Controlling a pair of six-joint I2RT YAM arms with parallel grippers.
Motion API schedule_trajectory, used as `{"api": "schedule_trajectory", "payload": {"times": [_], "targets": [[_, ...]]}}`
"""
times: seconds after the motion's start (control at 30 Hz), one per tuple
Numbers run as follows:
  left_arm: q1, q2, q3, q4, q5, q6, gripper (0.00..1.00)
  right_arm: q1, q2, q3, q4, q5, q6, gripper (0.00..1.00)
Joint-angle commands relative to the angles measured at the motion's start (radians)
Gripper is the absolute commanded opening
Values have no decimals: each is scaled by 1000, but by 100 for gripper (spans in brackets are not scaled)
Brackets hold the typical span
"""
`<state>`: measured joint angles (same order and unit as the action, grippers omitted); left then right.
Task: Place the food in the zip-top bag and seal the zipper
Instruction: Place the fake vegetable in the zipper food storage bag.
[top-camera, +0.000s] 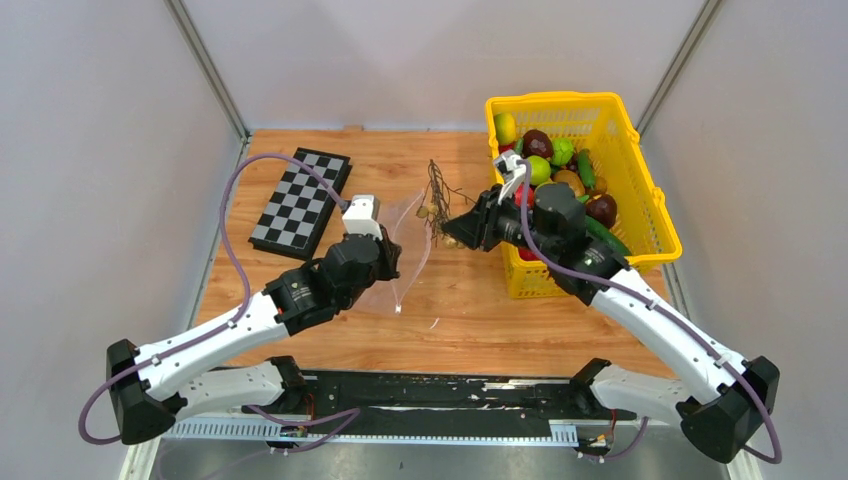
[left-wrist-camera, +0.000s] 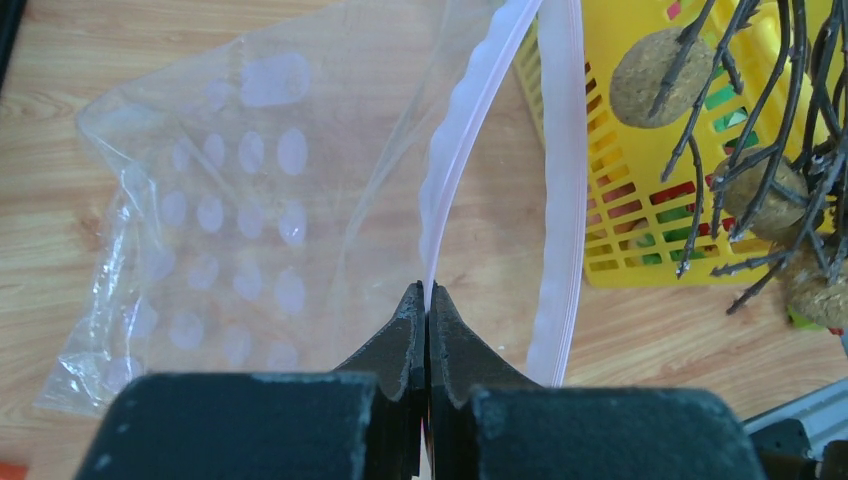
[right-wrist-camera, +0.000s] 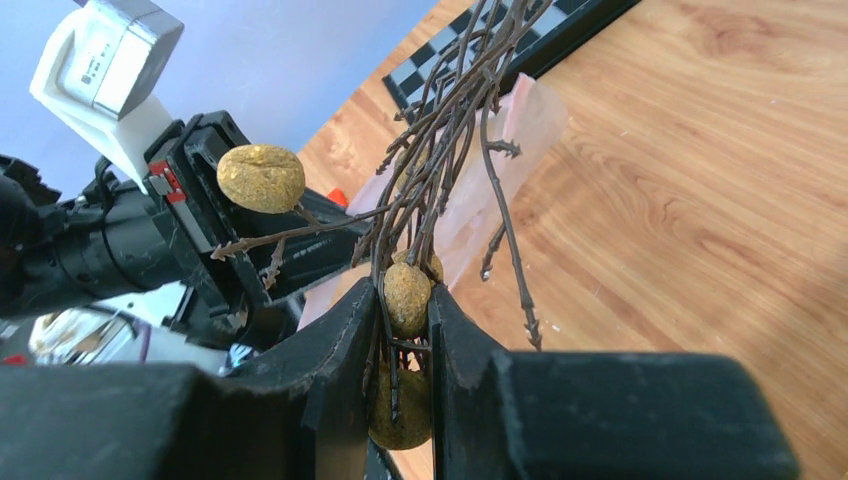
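Observation:
The clear zip-top bag (top-camera: 402, 262) (left-wrist-camera: 230, 200) is held up off the wooden table with its mouth spread. My left gripper (left-wrist-camera: 427, 290) (top-camera: 386, 266) is shut on one lip of the pinkish zipper (left-wrist-camera: 455, 140); the other lip (left-wrist-camera: 566, 200) hangs free to the right. My right gripper (right-wrist-camera: 405, 290) (top-camera: 456, 229) is shut on a bunch of dark twigs (right-wrist-camera: 450, 130) (top-camera: 438, 192) bearing tan round fruits (right-wrist-camera: 407, 296) (left-wrist-camera: 655, 62), just beside the bag's mouth. More food, red, green and dark purple pieces (top-camera: 560, 170), lies in the basket.
The yellow mesh basket (top-camera: 555, 100) (left-wrist-camera: 640, 230) stands at the right, close behind my right arm. A folded chessboard (top-camera: 302, 203) (right-wrist-camera: 520, 40) lies at the back left. Grey walls close in on both sides.

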<state>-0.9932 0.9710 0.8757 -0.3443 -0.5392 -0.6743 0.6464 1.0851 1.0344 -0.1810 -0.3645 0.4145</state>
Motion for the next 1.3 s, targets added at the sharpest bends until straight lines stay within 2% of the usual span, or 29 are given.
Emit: {"api": "schedule_trajectory", "payload": {"times": [0.0, 0.1, 0.33, 0.43, 0.6, 0.83, 0.97, 1.27], "targets": [[4, 27, 40, 47, 10, -83, 0, 108, -73, -58, 188, 286, 12, 3], [4, 50, 54, 48, 12, -116, 0, 193, -85, -101, 285, 399, -10, 3], [4, 59, 55, 86, 19, -171, 0, 331, -54, -138, 333, 612, 14, 2], [4, 45, 50, 96, 7, -188, 0, 355, -51, -220, 460, 632, 17, 1], [7, 6, 25, 137, 12, -205, 0, 358, -14, -264, 581, 561, 18, 1], [10, -35, -5, 170, 17, -215, 0, 358, 32, -260, 570, 567, 39, 2], [11, -62, -20, 165, -1, -221, 0, 358, 42, -232, 478, 639, 48, 2], [18, -117, -43, 175, -3, -252, 0, 357, 45, -231, 460, 713, 17, 2]]}}
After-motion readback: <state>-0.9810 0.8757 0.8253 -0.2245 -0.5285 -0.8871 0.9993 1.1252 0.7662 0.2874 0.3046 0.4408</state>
